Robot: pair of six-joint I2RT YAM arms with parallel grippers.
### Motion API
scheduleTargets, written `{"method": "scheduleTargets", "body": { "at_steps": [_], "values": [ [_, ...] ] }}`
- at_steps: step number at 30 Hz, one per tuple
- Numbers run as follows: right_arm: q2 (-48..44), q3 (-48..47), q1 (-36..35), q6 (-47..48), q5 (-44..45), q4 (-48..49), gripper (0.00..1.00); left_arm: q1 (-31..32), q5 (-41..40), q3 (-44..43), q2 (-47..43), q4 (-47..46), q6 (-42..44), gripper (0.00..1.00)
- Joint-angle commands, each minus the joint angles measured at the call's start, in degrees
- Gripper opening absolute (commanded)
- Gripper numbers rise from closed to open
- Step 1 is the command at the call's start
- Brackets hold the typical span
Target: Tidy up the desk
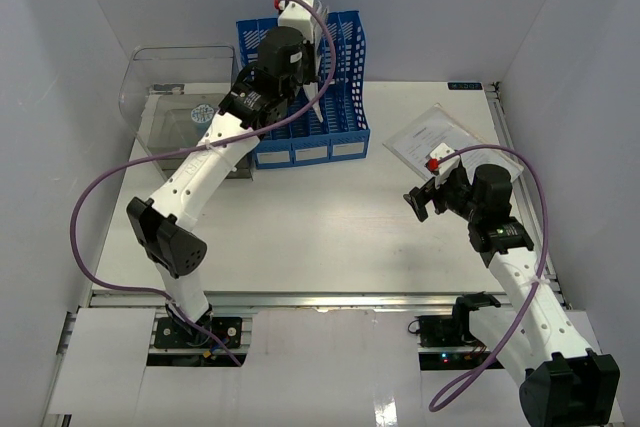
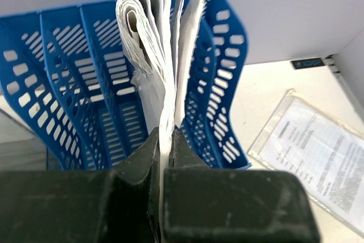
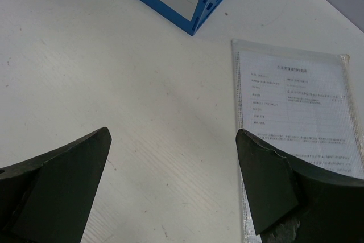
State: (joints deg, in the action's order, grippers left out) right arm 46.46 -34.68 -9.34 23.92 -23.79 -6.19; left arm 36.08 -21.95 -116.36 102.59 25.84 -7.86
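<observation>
The white desk [image 1: 330, 217] carries a blue slotted file rack [image 1: 340, 77] at the back. My left gripper [image 2: 165, 140] is shut on a bundle of white papers [image 2: 151, 32] and holds it upright over the rack [image 2: 68, 83], its lower edge between the rack's dividers. In the top view the gripper [image 1: 309, 56] sits over the rack's middle. My right gripper [image 3: 173, 140] is open and empty, hovering above the desk just left of a printed sheet in a clear sleeve [image 3: 298, 106], which lies flat at the right [image 1: 435, 137].
A clear plastic box [image 1: 175, 107] stands left of the rack at the back left. Metal rails [image 1: 500, 127] edge the desk. White walls close in on the left, back and right.
</observation>
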Motion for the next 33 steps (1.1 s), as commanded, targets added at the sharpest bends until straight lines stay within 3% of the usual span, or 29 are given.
{"method": "scheduleTargets", "body": {
  "at_steps": [1, 10, 15, 23, 33],
  "values": [
    [0.3, 0.6, 0.3, -0.9, -0.5, 2.3, 0.97, 2.4, 3.9, -5.0, -3.0, -6.2, -1.2, 0.00],
    [0.5, 0.6, 0.3, -0.9, -0.2, 2.4, 0.96, 5.5, 4.7, -10.4, 3.5, -6.0, -1.6, 0.00],
    [0.5, 0.7, 0.3, -0.9, -0.6, 2.4, 0.96, 7.3, 1.0, -12.7, 4.7, -6.0, 0.5, 0.00],
    [0.5, 0.7, 0.3, -1.0, -0.8, 2.5, 0.96, 7.8, -8.2, -11.3, -0.7, -9.6, 4.7, 0.00],
    [0.6, 0.7, 0.3, -1.1, -1.0, 2.5, 0.96, 7.8, -7.7, -8.7, -7.4, -10.6, 7.3, 0.00]
  ]
}}
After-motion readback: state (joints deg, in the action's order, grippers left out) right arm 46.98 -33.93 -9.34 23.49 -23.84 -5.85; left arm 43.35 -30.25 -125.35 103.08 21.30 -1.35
